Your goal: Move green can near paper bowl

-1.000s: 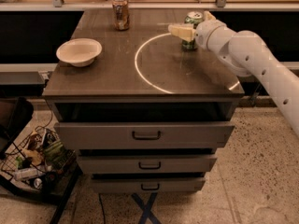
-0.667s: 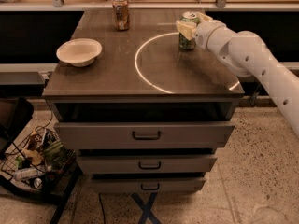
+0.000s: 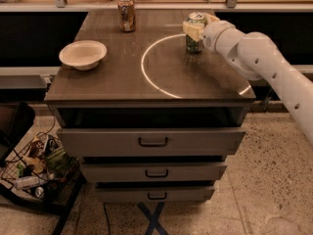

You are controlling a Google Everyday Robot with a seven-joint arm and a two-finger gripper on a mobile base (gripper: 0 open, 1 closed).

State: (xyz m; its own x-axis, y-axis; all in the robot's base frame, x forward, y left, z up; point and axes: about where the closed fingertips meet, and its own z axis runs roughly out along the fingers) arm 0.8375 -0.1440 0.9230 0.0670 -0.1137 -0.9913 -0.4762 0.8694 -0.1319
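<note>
The green can stands upright at the back right of the dark table top, on the edge of a white circle line. My gripper reaches in from the right, with one finger in front of the can's top and the other behind it, shut on the can. The can still rests on the table. The paper bowl sits near the left edge, far from the can.
A brownish-orange can stands at the back middle of the table. Below the top are three shut drawers. A wire basket of clutter sits on the floor at the left. A counter runs behind the table.
The gripper's front finger, which stuck out to the left of the can, has drawn in against it. The can has shifted slightly to the left.
</note>
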